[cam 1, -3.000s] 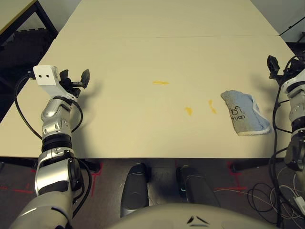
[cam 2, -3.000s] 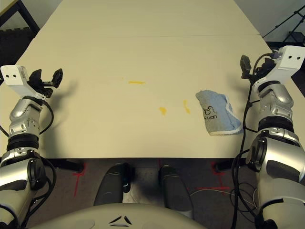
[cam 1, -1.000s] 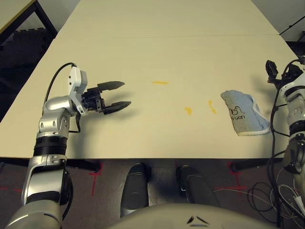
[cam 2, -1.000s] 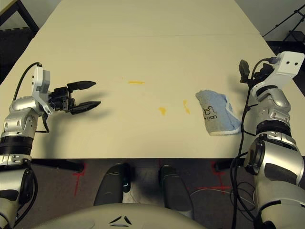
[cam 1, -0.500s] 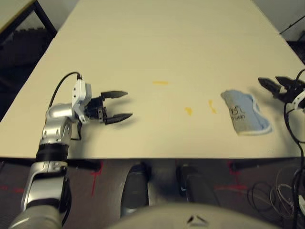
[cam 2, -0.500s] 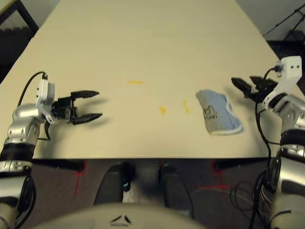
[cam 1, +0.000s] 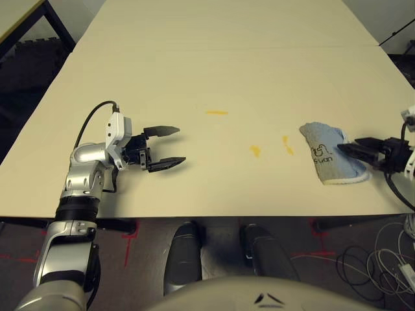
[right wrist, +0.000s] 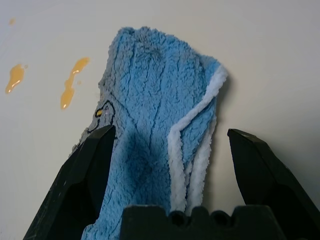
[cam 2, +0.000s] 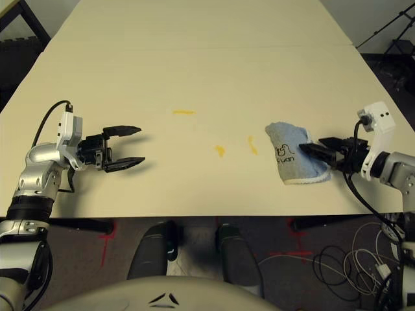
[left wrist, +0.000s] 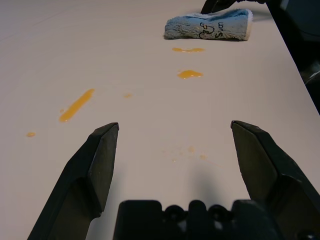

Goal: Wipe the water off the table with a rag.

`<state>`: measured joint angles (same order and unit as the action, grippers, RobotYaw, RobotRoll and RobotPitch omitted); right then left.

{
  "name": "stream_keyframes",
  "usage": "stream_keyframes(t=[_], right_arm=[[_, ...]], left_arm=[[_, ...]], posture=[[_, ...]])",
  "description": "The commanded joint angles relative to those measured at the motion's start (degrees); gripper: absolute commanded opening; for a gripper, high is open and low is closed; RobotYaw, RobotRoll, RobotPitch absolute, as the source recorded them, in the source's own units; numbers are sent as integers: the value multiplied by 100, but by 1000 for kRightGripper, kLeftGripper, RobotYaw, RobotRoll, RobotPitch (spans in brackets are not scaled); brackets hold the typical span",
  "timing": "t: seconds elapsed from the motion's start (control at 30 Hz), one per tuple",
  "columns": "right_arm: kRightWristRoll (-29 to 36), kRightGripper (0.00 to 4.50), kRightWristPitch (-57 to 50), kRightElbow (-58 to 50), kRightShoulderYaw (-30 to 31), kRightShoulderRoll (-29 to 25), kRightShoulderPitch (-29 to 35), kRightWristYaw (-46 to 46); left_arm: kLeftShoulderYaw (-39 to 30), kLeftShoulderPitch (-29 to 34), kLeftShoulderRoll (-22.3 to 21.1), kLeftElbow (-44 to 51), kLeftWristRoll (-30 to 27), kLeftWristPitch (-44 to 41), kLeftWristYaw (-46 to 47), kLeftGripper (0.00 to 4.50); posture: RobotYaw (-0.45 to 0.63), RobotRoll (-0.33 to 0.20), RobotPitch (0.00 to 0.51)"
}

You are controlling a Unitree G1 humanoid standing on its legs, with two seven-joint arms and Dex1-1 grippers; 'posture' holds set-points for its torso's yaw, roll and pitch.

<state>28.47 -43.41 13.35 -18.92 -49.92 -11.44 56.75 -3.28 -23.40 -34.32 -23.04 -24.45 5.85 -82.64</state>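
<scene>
The rag (cam 2: 293, 155) lies near the table's (cam 2: 207, 65) right edge, the water (cam 2: 220, 150) beside it; the right gripper (right wrist: 170, 145) straddles the rag, fingers spread, nothing grasped. The left gripper (cam 1: 170, 146) hovers near the left edge, fingers released.

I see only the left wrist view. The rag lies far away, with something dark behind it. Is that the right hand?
Observer: Yes. In the right eye view the right hand reaches in from the table's right edge, its tips at the rag.
Operator: Is it open?
Observer: Yes. In its own wrist view the fingers stand wide apart, one on each side of the rag, not closed on it.
Operator: And my left hand?
Observer: The left hand is open too, at the left side of the table, well apart from the water.
</scene>
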Motion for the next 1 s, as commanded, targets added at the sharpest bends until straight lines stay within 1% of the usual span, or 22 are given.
stream_keyframes(t=[0.03,0.3,0.47,0.57,0.67,0.77,0.9,0.93,1.0], right_arm=[[-28,4489,-56,-48,179,77,45,-44],[-183,4489,-46,51,607,380,-100,-183],[-288,4489,-52,183,750,508,-150,-277],[-332,3878,-52,223,793,514,-163,-309],[-365,2832,19,310,769,547,-233,-334],[-360,1688,118,309,685,574,-274,-345],[-317,350,192,381,548,560,-348,-323],[-302,125,232,425,498,557,-374,-314],[-257,67,299,499,389,537,-434,-305]], left_arm=[[97,13,24,63,97,52,-10,4500],[116,-94,12,-31,66,34,-106,4500],[74,-133,-41,-175,104,87,-135,4500],[50,-155,-14,-187,98,79,-56,4500],[75,-157,-21,-190,94,72,-93,4500],[81,-174,-17,-259,115,134,-111,4500],[93,-248,19,-399,132,215,-114,4500],[95,-264,29,-433,137,235,-113,4500],[100,-291,49,-508,153,297,-117,4500]], posture=[[51,0,168],[41,0,176],[47,0,174],[48,0,173],[45,0,167],[42,0,162],[40,0,152],[39,0,151],[38,0,147]])
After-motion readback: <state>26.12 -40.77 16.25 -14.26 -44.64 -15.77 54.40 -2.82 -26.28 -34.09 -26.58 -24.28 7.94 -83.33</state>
